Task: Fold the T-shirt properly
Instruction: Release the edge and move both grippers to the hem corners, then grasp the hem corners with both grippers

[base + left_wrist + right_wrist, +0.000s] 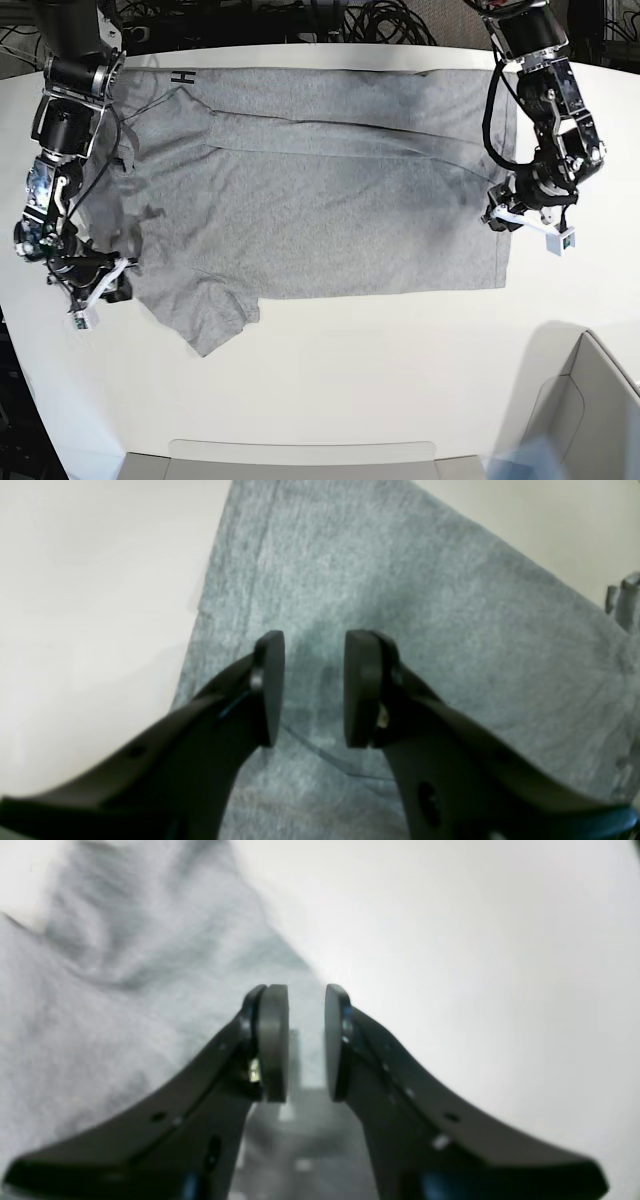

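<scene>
The heather-grey T-shirt [320, 200] lies spread flat on the white table, plain side up, with a strip folded over along the far edge showing a black letter [182, 77]. My left gripper [498, 216] is open well above the shirt's right edge. In the left wrist view its jaws [314, 690] stand apart over grey cloth [400, 605], with nothing between them. My right gripper [122, 270] is at the shirt's left edge by the sleeve. In the right wrist view it [306, 1040] is open with a narrow gap, and the cloth edge [125, 965] runs under it.
The white table [400, 360] reaches to the front. A pale bin [590, 410] stands at the front right corner and a tray rim [300, 455] lies along the front edge. Black cables [350, 20] run behind the table.
</scene>
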Robot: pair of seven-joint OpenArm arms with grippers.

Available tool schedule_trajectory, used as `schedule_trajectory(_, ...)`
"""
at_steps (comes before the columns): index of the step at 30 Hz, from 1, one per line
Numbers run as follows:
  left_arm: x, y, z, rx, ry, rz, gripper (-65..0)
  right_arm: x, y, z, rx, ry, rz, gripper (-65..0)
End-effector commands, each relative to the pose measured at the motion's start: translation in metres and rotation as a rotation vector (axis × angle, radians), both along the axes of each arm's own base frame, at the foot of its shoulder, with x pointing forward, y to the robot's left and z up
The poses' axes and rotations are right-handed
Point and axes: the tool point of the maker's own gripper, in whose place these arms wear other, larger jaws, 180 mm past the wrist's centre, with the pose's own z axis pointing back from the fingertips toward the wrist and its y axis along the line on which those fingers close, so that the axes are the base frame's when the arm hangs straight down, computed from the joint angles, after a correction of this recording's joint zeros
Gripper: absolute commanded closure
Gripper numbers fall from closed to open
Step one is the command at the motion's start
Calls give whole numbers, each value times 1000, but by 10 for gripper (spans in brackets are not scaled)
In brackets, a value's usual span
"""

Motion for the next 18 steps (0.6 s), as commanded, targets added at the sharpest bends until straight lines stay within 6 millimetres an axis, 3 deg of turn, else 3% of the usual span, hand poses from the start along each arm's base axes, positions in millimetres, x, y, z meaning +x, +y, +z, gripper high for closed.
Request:
schedule_trajectory(1, 8, 3, 10, 12, -35, -3, -204, 10, -5, 7, 7, -25, -4, -133)
schedule_trajectory(3, 8, 3, 10, 12, -36, -2, -204, 6, 0, -19, 49, 30, -10, -133)
schedule_trajectory(6, 8, 2, 10, 8, -37, -2, -204, -5, 3, -37, 72, 67, -18, -132)
schedule_trajectory(10, 8, 2, 9, 6, -35, -2, -204, -37, -3, -67, 63, 141, -28, -132)
schedule_trajectory(12, 7, 2, 8, 8, -34, -2, -204, -61, -16, -82, 41, 190, -38, -132)
schedule_trajectory(15, 6, 3, 8, 10, -33, 0, -204, -94, -19, -94, -12, 247, -13, -132)
schedule_trajectory(18, 6, 4, 9, 12, -35, 1, -204, -121, -27, -88, -52, 236, -22, -132)
